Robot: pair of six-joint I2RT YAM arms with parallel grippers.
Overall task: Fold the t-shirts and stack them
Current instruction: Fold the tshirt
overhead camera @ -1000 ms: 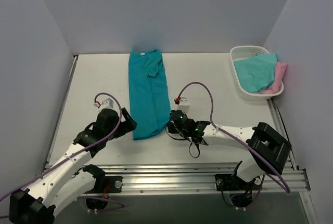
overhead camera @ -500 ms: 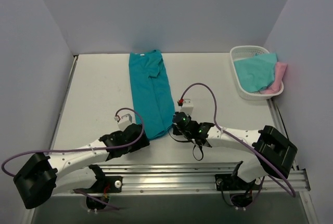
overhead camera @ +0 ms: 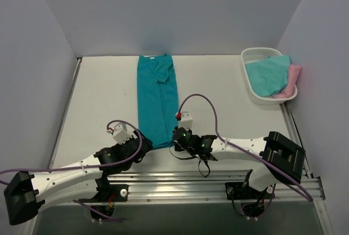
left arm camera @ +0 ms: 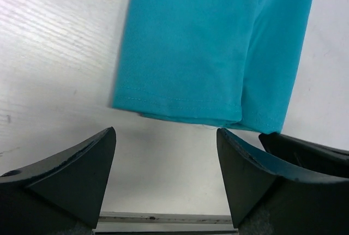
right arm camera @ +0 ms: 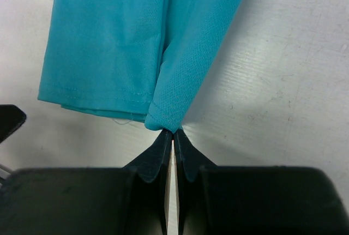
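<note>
Lying flat on the worktop (overhead camera: 98,93), the deep teal t-shirt (overhead camera: 156,98) is folded into a long narrow strip. It runs from the middle of the far edge towards the near edge, and its hem stops short of the rail there. The right gripper (right arm camera: 173,135) sits at the hem's near right corner. Its fingers are pressed together, and the cloth tapers to a point between their tips, so it appears to be nipped there. The left gripper (left arm camera: 164,132) is low over the worktop just short of the hem's near left corner. Its jaws are spread wide with bare worktop between them, and they touch no cloth. The two grippers are near each other, one at either end of the hem. A white slotted basket (overhead camera: 251,56) stands at the far right corner of the worktop. It holds the lighter aqua t-shirt (overhead camera: 267,76), which fills most of it. The pale pink t-shirt (overhead camera: 293,79) shows from under the aqua one on the right side.
</note>
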